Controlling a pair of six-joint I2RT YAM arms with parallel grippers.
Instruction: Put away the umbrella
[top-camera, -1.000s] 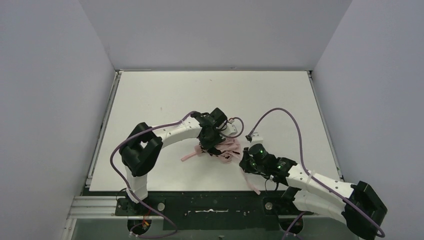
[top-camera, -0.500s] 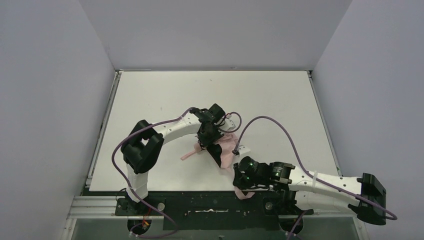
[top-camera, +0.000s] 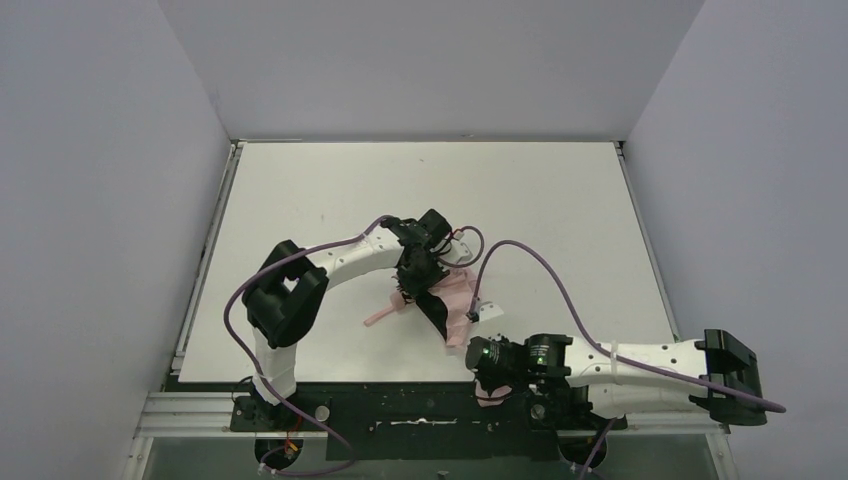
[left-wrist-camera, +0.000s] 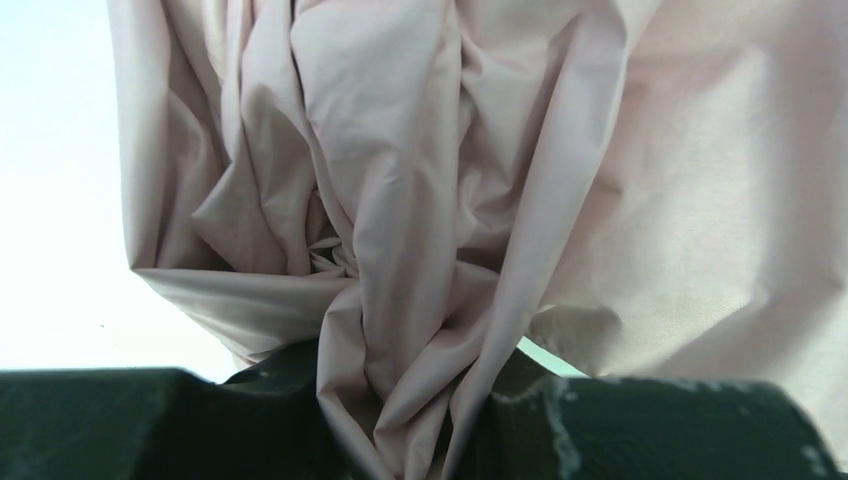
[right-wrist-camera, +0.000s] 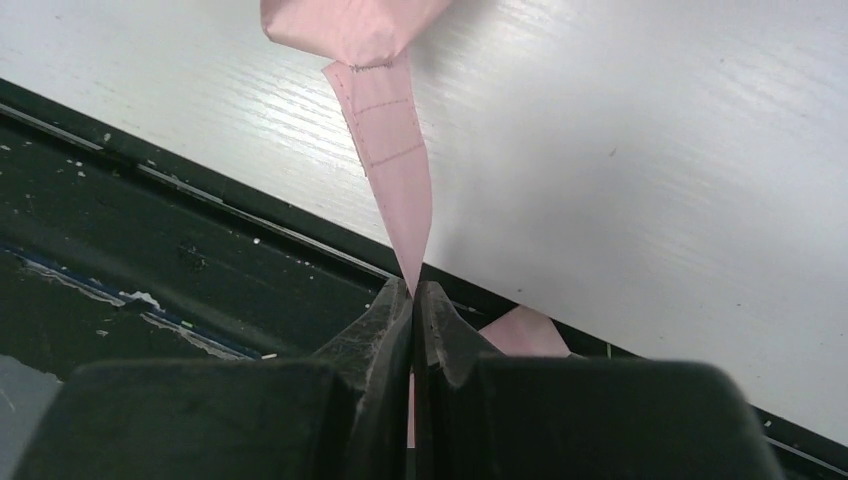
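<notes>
**Two-arm hold on the umbrella (top-camera: 452, 298), judged to be at the strap-wrapping step.**

The left gripper (top-camera: 418, 290) is clamped on a gathered bunch of the pale pink canopy. In the left wrist view the folds (left-wrist-camera: 400, 200) funnel down between its dark fingers (left-wrist-camera: 250, 420).

The right gripper (right-wrist-camera: 413, 295) has its jaws pressed together partway along the strap (right-wrist-camera: 392, 180), which runs taut and slightly twisted up to the bundle.

To do this step well, the left arm probably ought to hold the bundle firm on the table (top-camera: 350, 190). The right arm can then carry the strap round the folds under even tension (a slack strap would let the pleats spring loose). The pinch sits well short of the strap's tip, but a sharp pull still risks slipping it free. The twist is best taken out before the strap is laid flat.

The umbrella lies collapsed near the front middle of the table, directly under and touching the left gripper, with one pink end poking out toward that arm's side. The right gripper (top-camera: 490, 383) hangs apart from the bundle, past the table's near edge and over the black frame (right-wrist-camera: 180, 260), joined to it only by the strap. Whether the shaft is fully telescoped cannot be told.
</notes>
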